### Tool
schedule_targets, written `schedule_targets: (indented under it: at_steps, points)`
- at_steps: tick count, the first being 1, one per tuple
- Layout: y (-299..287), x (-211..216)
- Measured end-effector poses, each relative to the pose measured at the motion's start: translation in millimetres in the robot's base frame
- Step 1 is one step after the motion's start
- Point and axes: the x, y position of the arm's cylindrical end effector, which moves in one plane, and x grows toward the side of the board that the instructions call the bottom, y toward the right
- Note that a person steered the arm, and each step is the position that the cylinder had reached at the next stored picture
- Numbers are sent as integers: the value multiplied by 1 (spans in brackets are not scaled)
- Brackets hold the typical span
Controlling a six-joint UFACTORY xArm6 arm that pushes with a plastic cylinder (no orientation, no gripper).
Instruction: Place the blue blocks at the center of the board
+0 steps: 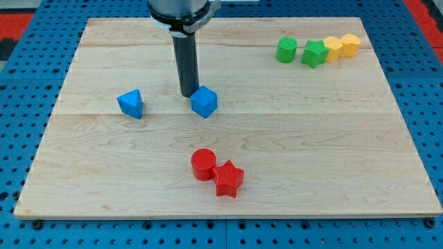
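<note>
- Nearest the lens, low in the frame's centre, a red cylinder [203, 164] touches a red star [229, 178]; neither concerns me.
- Blue cube [204, 102] sits just above mid-board, my tip [188, 94] touching its upper-left side, placed, I judge, to nudge it.
- Blue triangular block [131, 104] waits left of centre, well apart.
- No jaws here: I only push, holding nothing.
- Upper right: green cylinder [286, 50], green star [314, 53], two yellow blocks [342, 47] in a row.
</note>
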Motion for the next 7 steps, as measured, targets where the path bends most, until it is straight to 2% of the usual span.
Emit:
schedule_targets:
  at_steps: [1, 2, 4, 6, 7]
  points:
    - [27, -32]
    - [-6, -61]
    - [-115, -84]
    - [-204, -88]
    - [-243, -38]
